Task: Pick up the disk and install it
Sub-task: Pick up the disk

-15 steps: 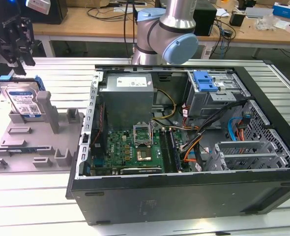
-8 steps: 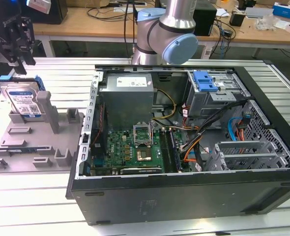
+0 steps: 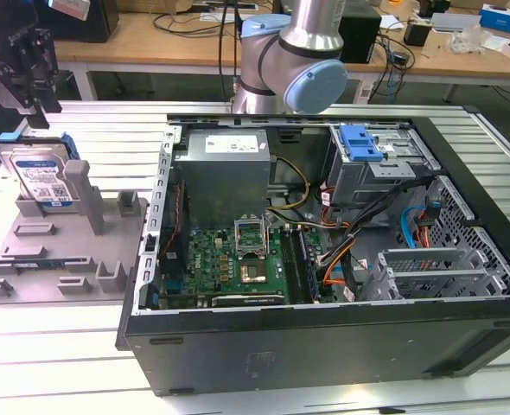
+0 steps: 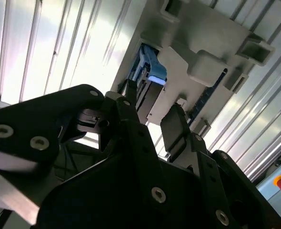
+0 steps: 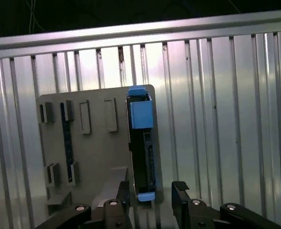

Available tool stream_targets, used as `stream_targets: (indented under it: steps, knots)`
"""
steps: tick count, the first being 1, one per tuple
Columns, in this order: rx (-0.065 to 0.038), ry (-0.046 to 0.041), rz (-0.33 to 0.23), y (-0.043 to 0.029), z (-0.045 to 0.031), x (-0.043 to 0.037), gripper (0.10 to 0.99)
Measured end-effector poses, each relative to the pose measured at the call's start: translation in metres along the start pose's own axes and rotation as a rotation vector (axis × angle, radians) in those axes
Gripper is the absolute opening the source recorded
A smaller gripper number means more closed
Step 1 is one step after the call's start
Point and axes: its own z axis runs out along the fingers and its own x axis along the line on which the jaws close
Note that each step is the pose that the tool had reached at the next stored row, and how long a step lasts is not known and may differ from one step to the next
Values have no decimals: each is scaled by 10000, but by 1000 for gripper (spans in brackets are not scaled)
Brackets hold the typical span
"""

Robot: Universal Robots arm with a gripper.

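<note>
Below the black two-fingered pincer (image 3: pixel 30 102), apart from its tips, the flat silver metal disk (image 3: pixel 41 173) in its blue plastic carrier stands on edge in the grey moulded plastic tray (image 3: pixel 65 251), untouched. The fingers (image 5: pixel 181 191) are spread wide, holding nothing; in both wrist views the disk's edge lines up with the gap between them.

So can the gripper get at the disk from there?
Probably yes. The gripper is open above the disk, which stands on edge in the tray with its top edge bare. In the first wrist view it lines up with the gap between the fingers.
</note>
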Motion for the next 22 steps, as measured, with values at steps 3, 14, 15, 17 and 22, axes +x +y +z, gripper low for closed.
stream_targets:
  steps: [3,14,15,17,22]
  knots:
    - [1,-2,-95,79,14,-1,482]
    - [-37,-7,-348,483,84,-23,482]
    - [-45,-8,-388,502,95,-21,482]
    - [-51,-10,-499,537,128,-18,482]
    - [-105,-10,-636,551,175,29,482]
